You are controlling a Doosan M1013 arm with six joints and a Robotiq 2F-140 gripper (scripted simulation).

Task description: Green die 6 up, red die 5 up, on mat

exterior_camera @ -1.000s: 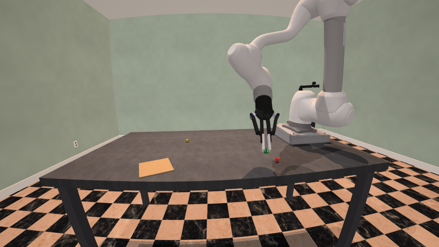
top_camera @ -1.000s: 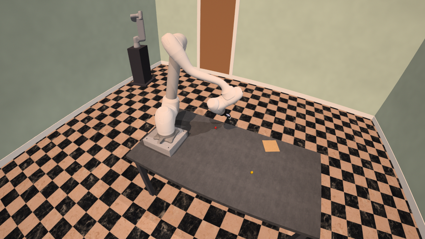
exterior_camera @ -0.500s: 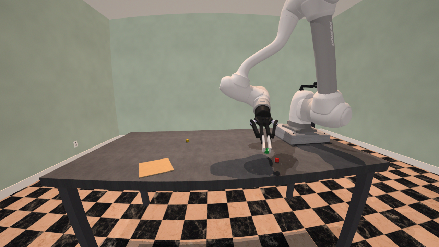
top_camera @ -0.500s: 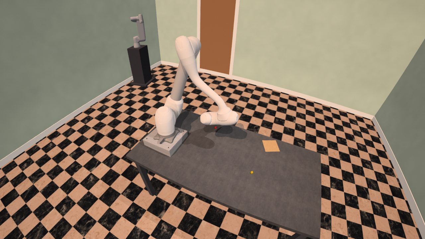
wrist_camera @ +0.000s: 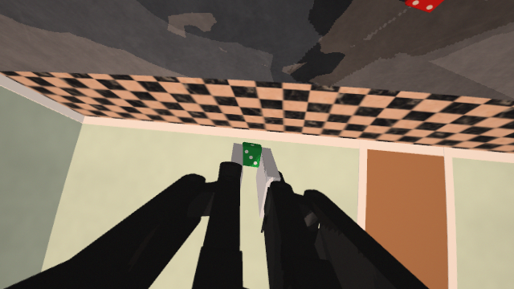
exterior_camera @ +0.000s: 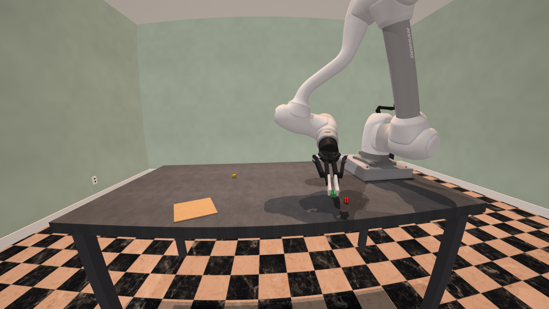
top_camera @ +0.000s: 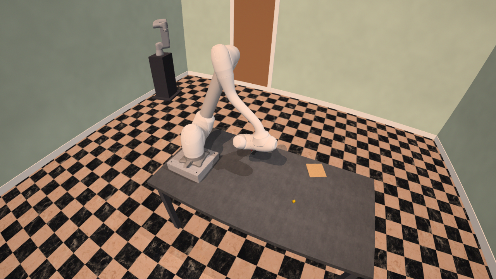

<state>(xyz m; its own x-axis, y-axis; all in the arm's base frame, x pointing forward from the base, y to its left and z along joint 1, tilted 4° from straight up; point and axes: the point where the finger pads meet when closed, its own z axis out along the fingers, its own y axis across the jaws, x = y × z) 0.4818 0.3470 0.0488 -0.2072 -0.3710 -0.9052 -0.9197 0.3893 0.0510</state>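
My gripper (exterior_camera: 333,191) (wrist_camera: 249,160) is shut on the green die (exterior_camera: 333,194) (wrist_camera: 250,155) and holds it above the table. The gripper is tilted well away from straight down. A face with three pips shows in the wrist view; several pips face the exterior view. The red die (exterior_camera: 346,200) (wrist_camera: 426,4) sits on the table close by, right of the green die in the exterior view, cut off at the top edge in the wrist view. The yellow die (top_camera: 293,201) (exterior_camera: 234,176) rests on the table, away from the orange mat (top_camera: 316,170) (exterior_camera: 194,210). No die is on the mat.
The dark table (top_camera: 263,215) (exterior_camera: 260,215) carries the arm's grey base block (top_camera: 187,169) (exterior_camera: 387,174). In the top view the arm's wrist hides the green die and nearly all of the red die. The arm casts shadows around the red die.
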